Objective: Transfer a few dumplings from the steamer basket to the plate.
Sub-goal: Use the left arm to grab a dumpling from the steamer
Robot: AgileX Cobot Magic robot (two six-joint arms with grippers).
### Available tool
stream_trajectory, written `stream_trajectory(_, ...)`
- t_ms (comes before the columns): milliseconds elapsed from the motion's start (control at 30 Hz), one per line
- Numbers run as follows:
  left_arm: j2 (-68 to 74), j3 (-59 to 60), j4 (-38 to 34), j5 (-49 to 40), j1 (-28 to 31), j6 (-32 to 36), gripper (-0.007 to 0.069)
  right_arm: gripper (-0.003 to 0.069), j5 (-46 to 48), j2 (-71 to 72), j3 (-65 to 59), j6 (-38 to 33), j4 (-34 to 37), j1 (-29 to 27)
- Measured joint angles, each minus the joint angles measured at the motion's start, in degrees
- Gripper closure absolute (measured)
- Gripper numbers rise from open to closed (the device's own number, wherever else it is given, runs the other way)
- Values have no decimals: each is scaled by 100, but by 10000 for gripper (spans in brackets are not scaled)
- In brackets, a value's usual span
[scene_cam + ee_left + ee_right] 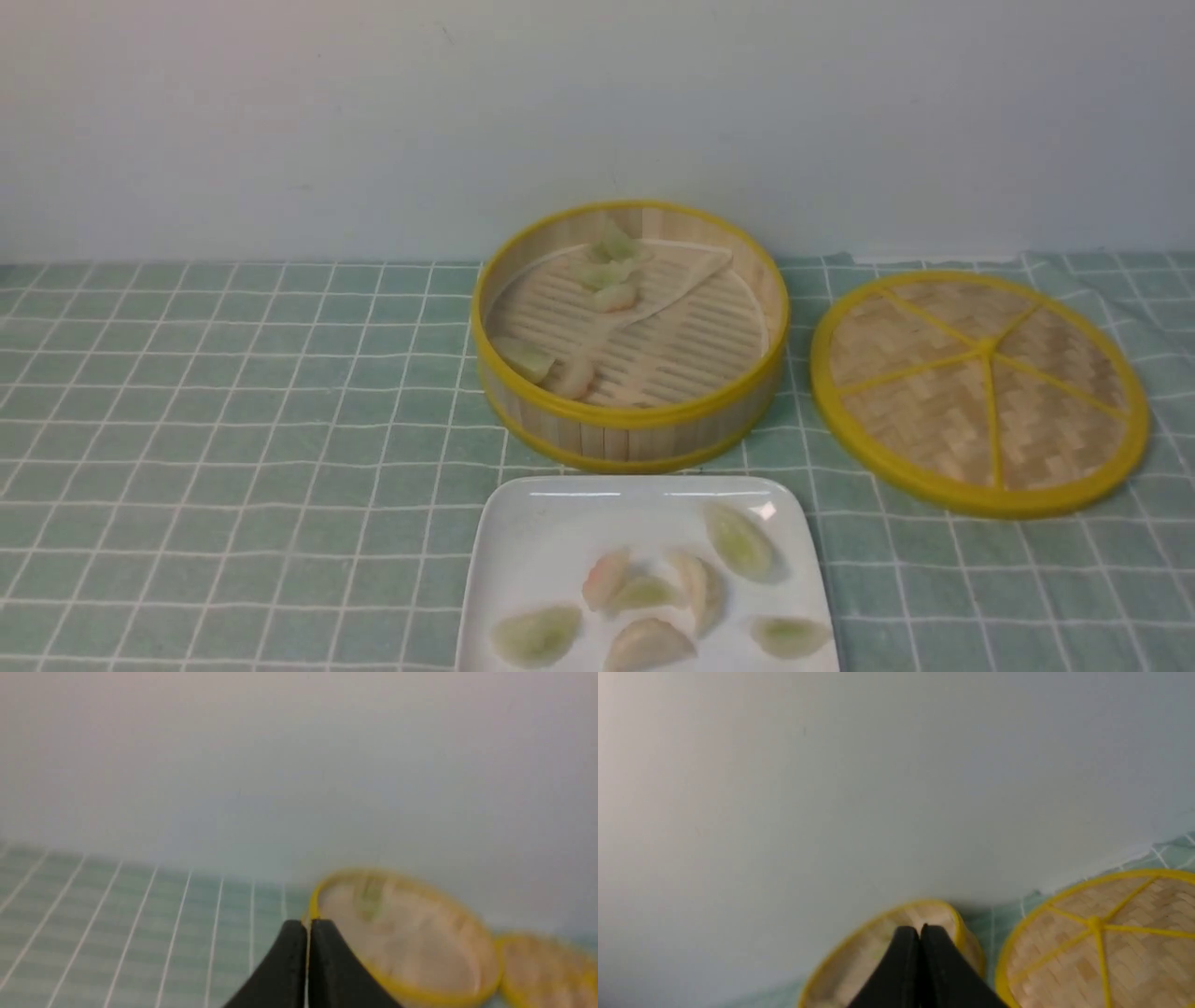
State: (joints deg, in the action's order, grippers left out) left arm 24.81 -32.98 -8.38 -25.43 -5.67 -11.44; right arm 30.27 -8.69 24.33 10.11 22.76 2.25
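L gripper (306, 926): black fingers pressed flat together, only a hairline seam betw. them, nothing held. In its wrist cam the tips line up w/ the near-left rim of the steamer basket (444, 952), aimed roughly level twd it. R gripper (920, 931): same, fingers closed tight, empty, tips pointing at the basket from the robot's side. Neither arm shows in front view.

Pale green, pink-white dumplings (740, 541); yellow-rimmed steamer basket (625, 417); white plate (541, 551); green tablecloth (233, 420), white grid; lid (934, 411), yellow spokes.
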Motion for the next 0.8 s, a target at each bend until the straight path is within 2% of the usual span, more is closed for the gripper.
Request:
stream_trajectory(67, 1009, -761, 54, -1327, 0, 352, 631, 672, 915, -646, 672, -314, -355, 0)
stream_trajectory(100, 1111, -761, 54, -1449, 0, 352, 631, 672, 1015, -721, 743, -349, -355, 0)
stream_trajectory(133, 1888, -1295, 62, -2295, 0, 694, 631, 672, 1768, -1314, 1209, -627, -592, 0)
stream_trajectory(233, 3196, -2084, -14, -3187, 0, 1278, 631, 672, 2868, -2295, 2037, -1182, -830, 0)
stream_trajectory(333, 4195, -2684, -280, -3397, 0, 1758, 631, 672, 3380, -2959, 2431, -1639, -851, 0)
stream_trajectory(500, 5824, -3741, -751, -3407, -327, 2619, 631, 672, 3527, -3520, 2600, -2037, -598, 0)
stream_trajectory(800, 7561, -5688, -870, -3406, -1042, 3227, 631, 672, 3539, -3603, 2617, -2103, -523, 6)
